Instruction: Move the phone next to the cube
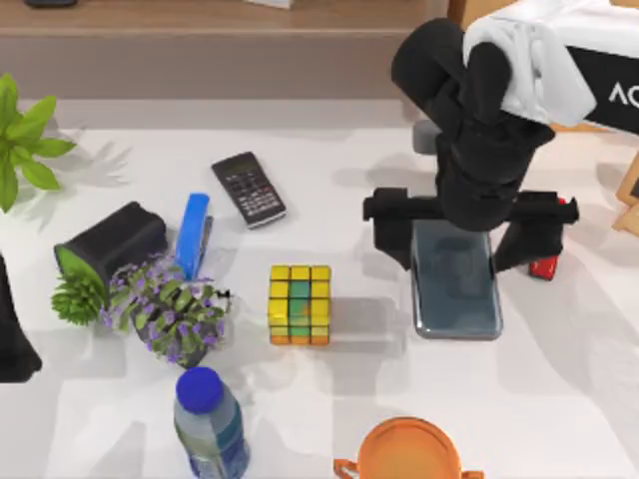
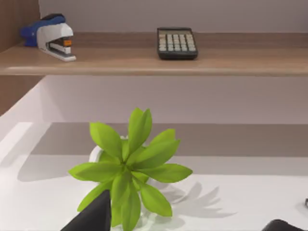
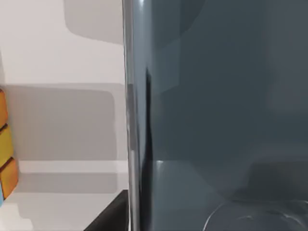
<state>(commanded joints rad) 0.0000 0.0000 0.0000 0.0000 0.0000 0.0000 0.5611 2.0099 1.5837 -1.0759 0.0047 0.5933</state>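
The phone (image 1: pixel 456 289), a dark glossy slab with a grey rim, is held up off the white table right of centre. My right gripper (image 1: pixel 459 247) hangs over its far end, closed on it, with one finger on each side of the slab, against both long edges. The cube (image 1: pixel 300 304), mostly yellow with green and orange tiles, stands about a hand's width to the phone's left. In the right wrist view the phone (image 3: pixel 216 110) is very close and the cube (image 3: pixel 5 144) shows at the edge. My left gripper (image 2: pixel 187 226) is parked at the table's left edge, open.
A black calculator (image 1: pixel 249 188) and a blue stapler (image 1: pixel 193 235) lie behind the cube. A tipped black pot (image 1: pixel 105 249) and purple flowers (image 1: pixel 170 309) are to its left. A bottle (image 1: pixel 210 424) and an orange vessel (image 1: pixel 409 454) stand in front. A red object (image 1: pixel 544 267) lies by the right finger.
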